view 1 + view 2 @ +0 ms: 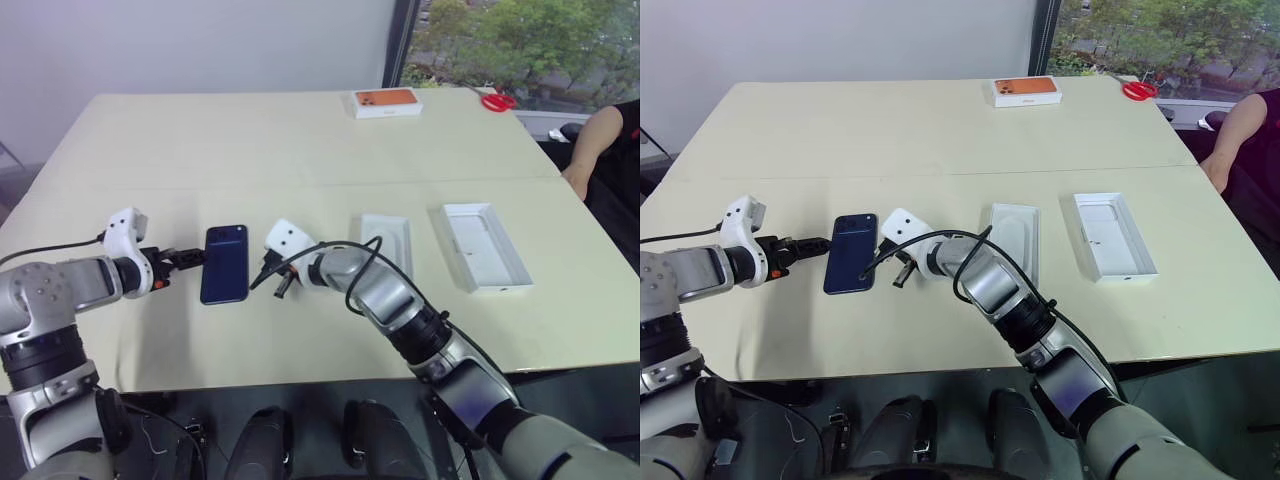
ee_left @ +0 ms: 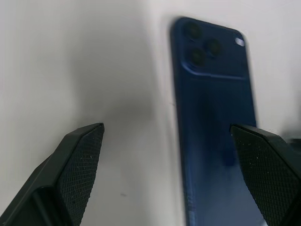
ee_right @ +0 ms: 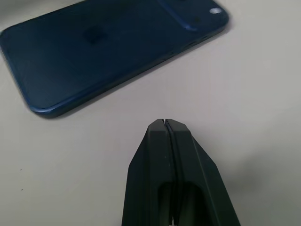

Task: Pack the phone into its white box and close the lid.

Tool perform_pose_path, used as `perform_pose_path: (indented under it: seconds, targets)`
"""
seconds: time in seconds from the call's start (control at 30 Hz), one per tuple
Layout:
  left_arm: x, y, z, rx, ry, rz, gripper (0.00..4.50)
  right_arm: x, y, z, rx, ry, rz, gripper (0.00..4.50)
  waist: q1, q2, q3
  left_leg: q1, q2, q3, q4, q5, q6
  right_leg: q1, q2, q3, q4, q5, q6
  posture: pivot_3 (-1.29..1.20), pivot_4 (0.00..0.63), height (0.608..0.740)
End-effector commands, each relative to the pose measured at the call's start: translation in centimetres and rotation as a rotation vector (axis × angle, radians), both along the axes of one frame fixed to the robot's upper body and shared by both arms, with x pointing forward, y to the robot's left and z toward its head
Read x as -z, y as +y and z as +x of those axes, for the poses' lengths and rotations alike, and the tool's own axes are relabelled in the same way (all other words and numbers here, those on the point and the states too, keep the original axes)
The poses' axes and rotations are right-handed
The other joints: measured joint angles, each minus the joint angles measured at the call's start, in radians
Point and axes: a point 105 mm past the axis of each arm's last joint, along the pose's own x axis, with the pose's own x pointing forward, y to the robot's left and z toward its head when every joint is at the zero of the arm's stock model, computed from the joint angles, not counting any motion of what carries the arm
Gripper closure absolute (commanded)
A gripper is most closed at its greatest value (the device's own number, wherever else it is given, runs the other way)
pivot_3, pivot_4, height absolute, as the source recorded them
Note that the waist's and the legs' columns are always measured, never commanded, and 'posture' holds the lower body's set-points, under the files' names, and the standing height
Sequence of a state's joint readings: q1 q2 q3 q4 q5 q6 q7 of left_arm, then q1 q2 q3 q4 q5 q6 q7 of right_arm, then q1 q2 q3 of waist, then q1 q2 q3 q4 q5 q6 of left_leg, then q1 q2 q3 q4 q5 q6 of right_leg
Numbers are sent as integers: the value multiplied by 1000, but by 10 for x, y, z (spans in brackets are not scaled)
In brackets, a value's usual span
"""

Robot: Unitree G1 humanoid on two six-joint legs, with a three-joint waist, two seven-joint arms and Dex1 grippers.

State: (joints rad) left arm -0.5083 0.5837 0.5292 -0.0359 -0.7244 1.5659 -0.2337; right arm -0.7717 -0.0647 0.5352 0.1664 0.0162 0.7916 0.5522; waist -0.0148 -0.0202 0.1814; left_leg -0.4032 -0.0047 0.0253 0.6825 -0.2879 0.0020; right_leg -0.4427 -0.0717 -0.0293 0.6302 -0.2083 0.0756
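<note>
The dark blue phone (image 1: 224, 263) lies flat on the beige table (image 1: 300, 150), back up, its camera cluster at the far end. My left gripper (image 1: 193, 257) is open just left of the phone, level with its upper half; in the left wrist view its fingers (image 2: 80, 160) stand wide apart with the phone's (image 2: 214, 122) left edge ahead between them. My right gripper (image 1: 277, 283) is shut and empty, its tip (image 3: 164, 123) a little off the phone's right long edge. The white box (image 1: 387, 243) lies open to the right, and the lid (image 1: 485, 245), hollow side up, lies farther right.
A white box with an orange top (image 1: 387, 102) and red scissors (image 1: 497, 100) lie near the table's far edge. A person's arm (image 1: 598, 140) rests at the right edge. A black cable loops over my right forearm (image 1: 350, 270).
</note>
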Motion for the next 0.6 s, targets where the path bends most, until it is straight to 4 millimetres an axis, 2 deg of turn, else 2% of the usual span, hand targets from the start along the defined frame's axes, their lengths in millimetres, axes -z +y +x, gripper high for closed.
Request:
perform_pose_path:
  seconds: [0.03,0.37,0.6]
  targets:
    - [20,-23,-12,105,91,-76,24,-12,14,-5,-64,-34,19,4500,2,0,0,0,0,0,0,0,0,0,-1,0,0,0,0,0,150,740]
    - [25,-56,-25,217,102,-203,24,-16,21,-8,-104,-30,38,4500,5,1,0,0,-5,-1,-1,0,0,0,-7,-1,0,0,0,0,150,740]
    - [26,-64,-25,192,103,-301,24,-12,20,-9,-107,-15,33,4500,7,2,-1,0,-6,-1,-1,0,0,1,-7,-1,0,0,0,0,150,740]
